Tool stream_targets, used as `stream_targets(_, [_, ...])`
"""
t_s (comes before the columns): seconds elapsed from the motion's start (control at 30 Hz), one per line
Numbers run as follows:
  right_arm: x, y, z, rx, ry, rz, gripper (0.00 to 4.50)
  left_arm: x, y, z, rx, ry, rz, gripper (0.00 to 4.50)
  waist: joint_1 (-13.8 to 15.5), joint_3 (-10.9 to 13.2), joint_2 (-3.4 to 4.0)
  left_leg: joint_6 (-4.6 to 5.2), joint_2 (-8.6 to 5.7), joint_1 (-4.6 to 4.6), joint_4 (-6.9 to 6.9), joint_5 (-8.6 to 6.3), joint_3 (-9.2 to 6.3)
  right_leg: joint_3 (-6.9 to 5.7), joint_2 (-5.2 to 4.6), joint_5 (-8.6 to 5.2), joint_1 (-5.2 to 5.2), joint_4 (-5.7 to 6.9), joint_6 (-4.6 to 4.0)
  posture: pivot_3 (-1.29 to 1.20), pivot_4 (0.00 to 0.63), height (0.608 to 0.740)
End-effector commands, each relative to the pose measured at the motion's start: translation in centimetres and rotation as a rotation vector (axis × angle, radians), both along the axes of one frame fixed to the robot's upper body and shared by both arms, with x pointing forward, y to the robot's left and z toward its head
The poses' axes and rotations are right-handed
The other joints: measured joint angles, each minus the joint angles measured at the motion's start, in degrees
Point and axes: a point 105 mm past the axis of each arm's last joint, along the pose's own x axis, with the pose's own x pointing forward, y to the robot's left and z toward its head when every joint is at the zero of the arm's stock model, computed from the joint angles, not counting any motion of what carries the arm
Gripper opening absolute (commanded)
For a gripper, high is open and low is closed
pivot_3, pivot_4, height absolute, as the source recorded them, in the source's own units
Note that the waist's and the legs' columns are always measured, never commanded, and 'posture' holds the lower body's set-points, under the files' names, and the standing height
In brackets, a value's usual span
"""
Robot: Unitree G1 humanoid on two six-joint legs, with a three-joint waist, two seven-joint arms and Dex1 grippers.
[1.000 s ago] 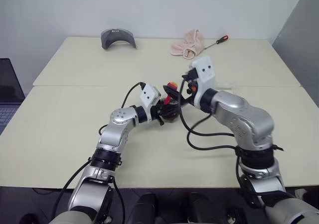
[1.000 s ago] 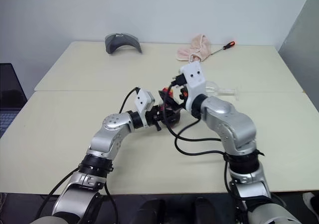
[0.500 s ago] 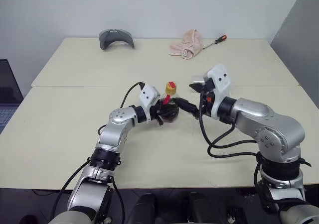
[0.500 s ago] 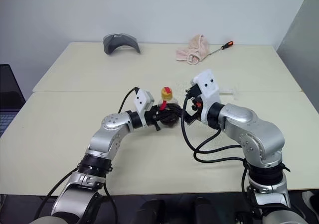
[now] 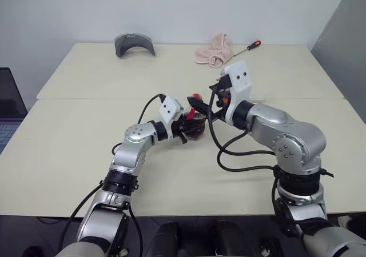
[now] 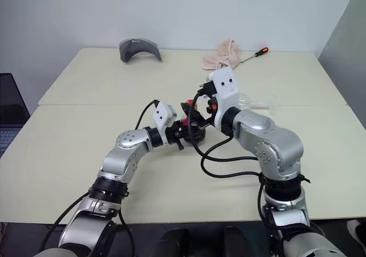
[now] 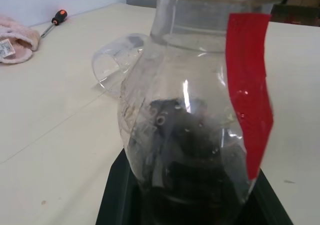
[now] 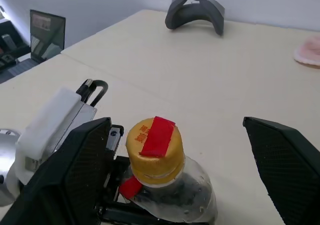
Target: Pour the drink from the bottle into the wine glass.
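Left gripper clamped on belly of bottle, keeping it upright on table so cap can be worked. Right gripper spread wide around yellow-red cap, not yet touching. Wine glass lies on side just behind bottle.

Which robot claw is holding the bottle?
The left gripper: it is shut on the bottle. The right gripper is wide open around the cap.
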Motion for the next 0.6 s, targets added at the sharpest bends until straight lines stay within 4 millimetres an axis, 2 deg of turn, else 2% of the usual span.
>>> stream_targets(0.03, [-0.73, 0.11, 1.76, 0.001, -0.056, -0.034, 4.50, -0.24, -0.01, 1.89, -0.019, -0.084, -0.008, 0.87, 0.0, 0.0, 0.00, 0.00, 0.00, 0.00, 0.00, 0.00, 0.00, -0.01, 0.00, 0.00, 0.00, 0.00, 0.00, 0.00, 0.150, 0.740])
stream_targets(0.27, [-1.20, 0.45, 1.34, 0.038, 0.009, -0.149, 4.50, -0.17, 0.02, 1.92, -0.022, -0.085, -0.007, 0.87, 0.0, 0.0, 0.02, 0.00, 0.00, 0.00, -0.01, 0.00, 0.00, 0.01, 0.00, 0.00, -0.02, 0.01, 0.00, 0.00, 0.150, 0.740])
stream_targets(0.37, [-1.22, 0.61, 1.31, 0.054, 0.030, -0.186, 3.90, -0.16, -0.05, 1.90, -0.021, -0.085, -0.011, 0.87, 0.0, 0.0, 0.02, 0.00, -0.01, 0.00, -0.02, 0.00, 0.00, 0.01, 0.00, 0.00, -0.03, 0.01, 0.00, 0.00, 0.150, 0.740])
stream_targets(0.6, [-1.21, 0.90, 1.42, 0.068, 0.047, -0.206, 1.56, -0.16, -0.22, 1.90, -0.021, -0.085, -0.016, 0.87, 0.0, 0.0, 0.04, -0.01, -0.01, 0.00, -0.03, 0.00, 0.00, 0.01, 0.00, 0.00, -0.04, 0.01, 0.00, 0.00, 0.150, 0.740])
